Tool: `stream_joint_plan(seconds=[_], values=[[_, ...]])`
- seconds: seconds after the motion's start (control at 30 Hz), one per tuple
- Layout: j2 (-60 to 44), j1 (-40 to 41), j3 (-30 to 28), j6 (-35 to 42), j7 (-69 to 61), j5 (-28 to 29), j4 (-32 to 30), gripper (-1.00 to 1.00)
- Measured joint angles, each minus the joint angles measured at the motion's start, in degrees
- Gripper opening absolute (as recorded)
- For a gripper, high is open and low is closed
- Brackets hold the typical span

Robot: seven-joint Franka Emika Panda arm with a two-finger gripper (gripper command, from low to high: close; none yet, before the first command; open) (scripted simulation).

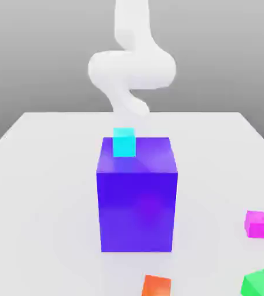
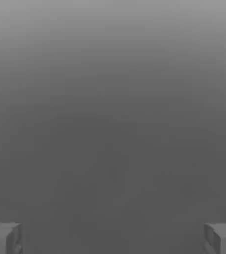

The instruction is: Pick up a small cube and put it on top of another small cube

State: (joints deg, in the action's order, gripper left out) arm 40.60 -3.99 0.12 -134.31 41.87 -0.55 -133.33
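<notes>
Atop the large blue-violet block (image 1: 137, 202) at the table's (image 1: 41, 173) centre, a small cyan cube (image 1: 124, 142) is seen resting near the block's far edge. To the right of the block is a magenta cube; nearer the camera than the block, a green cube (image 1: 259, 284) and an orange cube (image 1: 156, 286) are scattered apart. Behind the block, the white arm (image 1: 131, 66) is raised. The gripper (image 2: 113, 238) is shown spread wide, nothing between its fingers (image 2: 4, 238).
</notes>
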Motion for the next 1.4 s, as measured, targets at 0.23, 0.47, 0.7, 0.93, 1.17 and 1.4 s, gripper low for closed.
stream_joint_plan(seconds=[0.23, 0.47, 0.7, 0.93, 1.17, 1.4], values=[[-14.88, -9.76, 2.1, -7.16, -11.81, -2.19, -4.39, 0.0], [-29.37, -17.25, 6.66, -14.17, -22.43, -3.09, -8.68, 0.0], [-44.04, -25.54, 10.91, -21.24, -29.11, 1.46, -12.99, 0.0], [-58.74, -31.42, 7.86, -30.35, -27.81, 9.97, -13.48, 0.0], [-62.4, -32.89, 6.13, -33.18, -26.71, 11.38, -12.75, -1.0], [-53.59, -30.49, 9.47, -26.3, -29.99, 7.11, -14.63, -1.0]])
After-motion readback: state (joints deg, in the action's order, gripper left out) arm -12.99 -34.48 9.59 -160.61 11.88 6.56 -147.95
